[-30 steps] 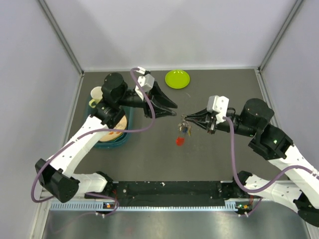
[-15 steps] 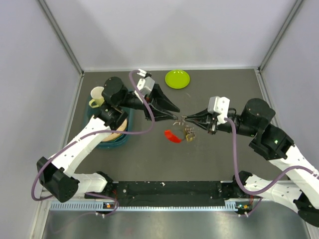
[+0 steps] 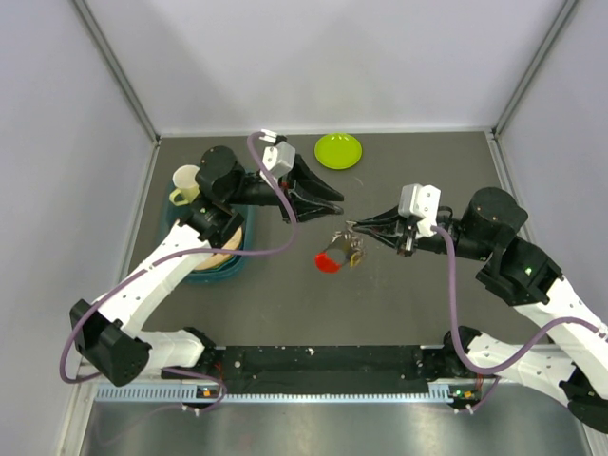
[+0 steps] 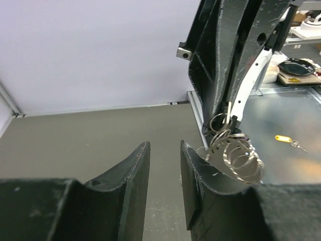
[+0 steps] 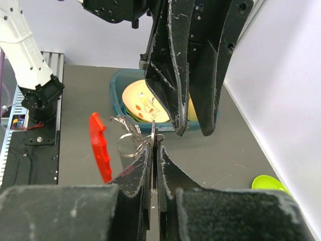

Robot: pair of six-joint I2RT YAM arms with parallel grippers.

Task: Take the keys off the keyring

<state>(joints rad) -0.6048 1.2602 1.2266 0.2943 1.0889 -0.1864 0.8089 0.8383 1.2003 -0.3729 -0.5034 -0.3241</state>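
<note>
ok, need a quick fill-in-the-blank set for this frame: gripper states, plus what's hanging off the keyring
1. The right gripper is ____ on the thin silver wire keyring.
2. The left gripper is ____ and holds nothing.
3. The elongated plastic key tag hanging beside the keyring is ____ in colour.
4. The small round dish near the back wall is lime-____.

Missing words: shut; open; red; green

Top view: keyring [image 3: 347, 242] and keys [image 3: 355, 256] are blurring into one glinting tangle, too small to separate.
Right wrist view: right gripper [image 5: 155, 147] is hiding the ring's pinched section between its fingers [image 5: 133, 175].
Left wrist view: a finger [image 4: 205, 170] of the left gripper [image 4: 164, 150] is covering the lower loops.
</note>
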